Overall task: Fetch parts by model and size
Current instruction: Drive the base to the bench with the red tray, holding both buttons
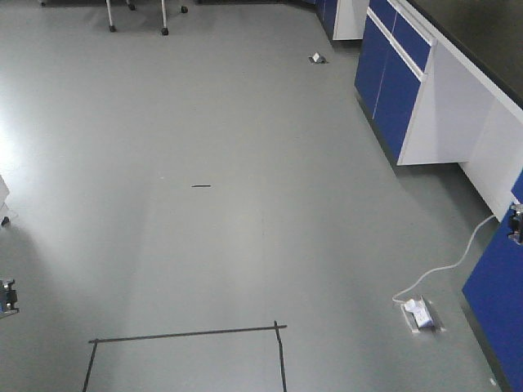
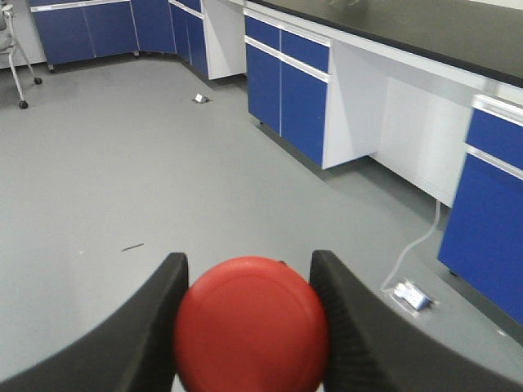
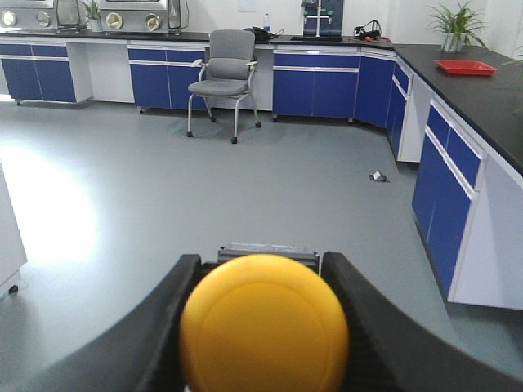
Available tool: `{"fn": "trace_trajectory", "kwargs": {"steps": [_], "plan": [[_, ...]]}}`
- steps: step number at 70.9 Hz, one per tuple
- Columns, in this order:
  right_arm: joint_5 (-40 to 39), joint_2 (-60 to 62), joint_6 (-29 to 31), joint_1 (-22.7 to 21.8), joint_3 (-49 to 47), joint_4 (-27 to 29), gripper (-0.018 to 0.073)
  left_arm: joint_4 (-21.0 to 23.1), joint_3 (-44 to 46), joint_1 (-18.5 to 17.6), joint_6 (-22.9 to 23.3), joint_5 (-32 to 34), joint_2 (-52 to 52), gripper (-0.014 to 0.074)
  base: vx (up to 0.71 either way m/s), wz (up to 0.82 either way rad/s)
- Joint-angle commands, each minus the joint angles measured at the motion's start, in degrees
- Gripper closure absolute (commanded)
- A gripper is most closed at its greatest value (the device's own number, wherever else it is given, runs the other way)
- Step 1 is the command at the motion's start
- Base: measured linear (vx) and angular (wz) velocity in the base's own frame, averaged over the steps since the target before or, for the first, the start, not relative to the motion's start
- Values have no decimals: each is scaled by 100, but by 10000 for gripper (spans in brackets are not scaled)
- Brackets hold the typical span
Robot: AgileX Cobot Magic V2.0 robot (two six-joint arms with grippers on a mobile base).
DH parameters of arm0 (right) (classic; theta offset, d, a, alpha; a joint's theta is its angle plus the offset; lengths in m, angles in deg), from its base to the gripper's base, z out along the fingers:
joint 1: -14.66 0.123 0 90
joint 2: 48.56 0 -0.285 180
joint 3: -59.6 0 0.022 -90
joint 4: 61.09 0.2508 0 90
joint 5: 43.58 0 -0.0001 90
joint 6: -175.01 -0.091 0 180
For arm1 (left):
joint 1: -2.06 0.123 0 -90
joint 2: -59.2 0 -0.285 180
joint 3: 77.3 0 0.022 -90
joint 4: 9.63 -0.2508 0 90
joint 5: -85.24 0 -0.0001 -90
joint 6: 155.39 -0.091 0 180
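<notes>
- Front view: a grey floor [image 1: 204, 122] fills nearly the whole frame.
- A long dark counter [image 1: 482, 33] runs along the right, over blue cabinets [image 1: 388, 73] with white panels between them.
- In the right wrist view a grey chair [image 3: 225, 77] stands far off, in front of more blue cabinets along the far wall.
- A black tape outline [image 1: 188, 333] marks a rectangle on the near floor, left of centre.
- A white cable [image 1: 449, 261] curves from the right cabinets down to a floor socket [image 1: 418, 313] at near right.
- The left claw [image 2: 249, 260] is clamped on the red button [image 2: 251, 327]. Its two dark fingers press the round cap from left and right, high above the floor.
- The right claw [image 3: 261, 260] grips the yellow button [image 3: 263, 327] the same way, one finger against each side of the cap. A dark block edge shows just behind the cap.
- A red tray [image 3: 464, 67] lies on the far right counter.
- A short black mark [image 1: 201, 186] lies alone on the floor, mid-frame.
</notes>
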Motion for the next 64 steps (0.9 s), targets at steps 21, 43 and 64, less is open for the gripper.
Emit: {"fn": "trace_trajectory", "kwargs": {"steps": [21,43,64], "plan": [[-463,-48,22,-16,-174,-9,569,-43,151,-25,51,421,47,603,66,10],[-463,-48,22,-16,-174,-9,569,-43,151,-25,51,421,47,603,67,5],[-463,-48,22,-16,-174,-9,569,-43,151,-25,51,421,47,603,71,-4]]}}
